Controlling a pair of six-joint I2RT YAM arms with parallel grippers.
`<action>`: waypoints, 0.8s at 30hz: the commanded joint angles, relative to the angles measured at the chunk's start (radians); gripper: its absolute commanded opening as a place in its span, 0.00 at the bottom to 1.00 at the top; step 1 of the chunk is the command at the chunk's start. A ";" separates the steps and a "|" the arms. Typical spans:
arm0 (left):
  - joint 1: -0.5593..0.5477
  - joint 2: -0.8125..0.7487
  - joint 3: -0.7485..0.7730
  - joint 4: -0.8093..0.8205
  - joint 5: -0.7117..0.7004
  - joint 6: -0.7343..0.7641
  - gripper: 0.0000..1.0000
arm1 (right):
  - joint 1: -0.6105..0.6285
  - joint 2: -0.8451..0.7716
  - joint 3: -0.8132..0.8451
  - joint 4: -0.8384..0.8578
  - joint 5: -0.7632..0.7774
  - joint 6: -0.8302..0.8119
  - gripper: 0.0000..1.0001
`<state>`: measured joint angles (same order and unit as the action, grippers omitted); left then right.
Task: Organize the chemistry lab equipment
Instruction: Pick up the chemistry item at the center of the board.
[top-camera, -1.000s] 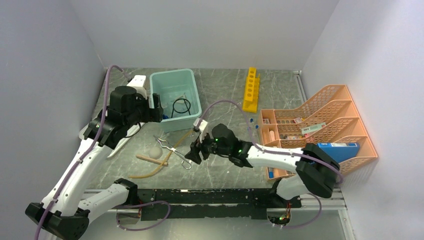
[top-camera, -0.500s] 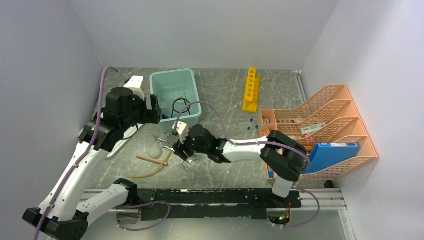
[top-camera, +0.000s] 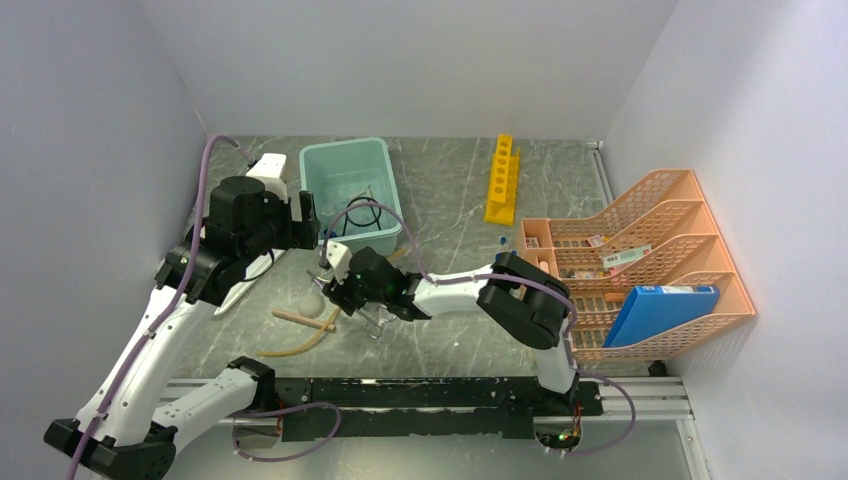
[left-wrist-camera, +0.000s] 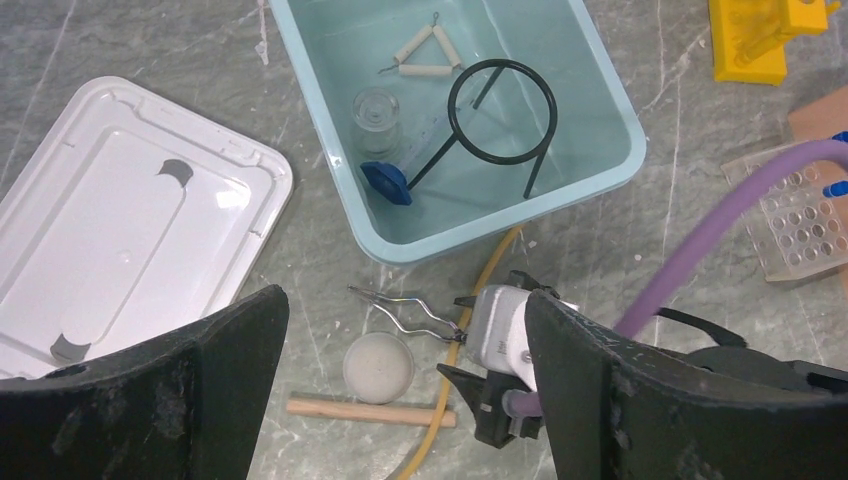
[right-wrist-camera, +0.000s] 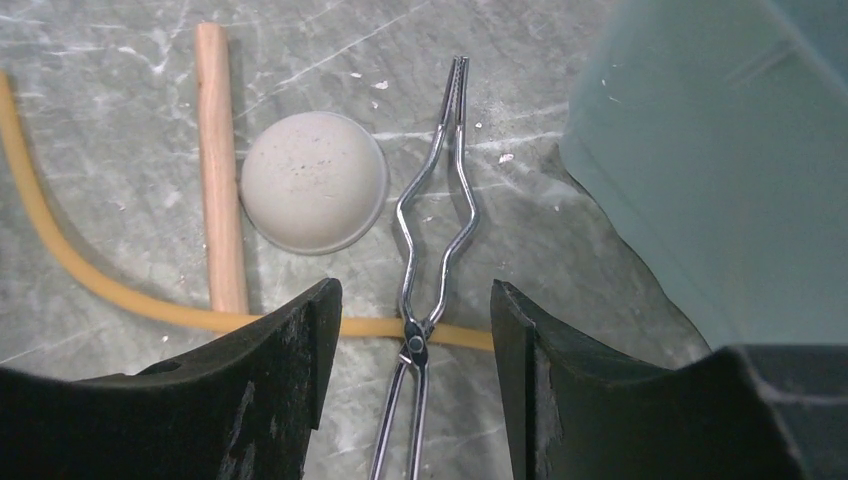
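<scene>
Right gripper (right-wrist-camera: 415, 300) sits low over the table (right-wrist-camera: 520, 60), fingers (right-wrist-camera: 270, 400) apart and straddling the tongs (right-wrist-camera: 437, 225) near the pivot. There's a gap on both sides, so no grip. The tongs lie flat, tips toward the top of the wrist frame, and cross over the hose (right-wrist-camera: 90, 290) at lower centre. A white dome (right-wrist-camera: 313, 180) is just left of the tongs. The stick (right-wrist-camera: 220, 170) is against the dome's left side, touching I think, but it's hard to call. The tub (right-wrist-camera: 720, 160) fills the right of that frame. Left gripper (left-wrist-camera: 405, 305) hangs high with fingers (left-wrist-camera: 150, 400) spread wide, holding nothing. In its view the tub at top centre holds the ring stand (left-wrist-camera: 432, 160), a triangle (left-wrist-camera: 428, 69), a glass jar (left-wrist-camera: 375, 108) and a blue cap (left-wrist-camera: 386, 183). The lid (left-wrist-camera: 130, 220) lies flat just left of the tub. Overhead, the rack (top-camera: 503, 180) lies upper centre-right, well apart from the tub, and the organiser (top-camera: 650, 215) stands at the right edge.
</scene>
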<state>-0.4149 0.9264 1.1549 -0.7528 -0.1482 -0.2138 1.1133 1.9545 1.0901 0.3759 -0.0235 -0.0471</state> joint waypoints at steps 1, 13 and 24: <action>0.004 -0.012 0.041 -0.007 -0.017 0.024 0.92 | 0.004 0.053 0.049 -0.007 0.021 -0.019 0.60; 0.004 -0.002 0.040 -0.002 -0.018 0.034 0.93 | 0.005 0.141 0.094 -0.054 0.066 -0.030 0.53; 0.004 -0.003 0.036 -0.003 -0.026 0.035 0.93 | 0.009 0.169 0.096 -0.092 0.062 -0.028 0.23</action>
<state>-0.4149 0.9295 1.1648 -0.7536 -0.1551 -0.1894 1.1179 2.0838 1.1805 0.3344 0.0193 -0.0643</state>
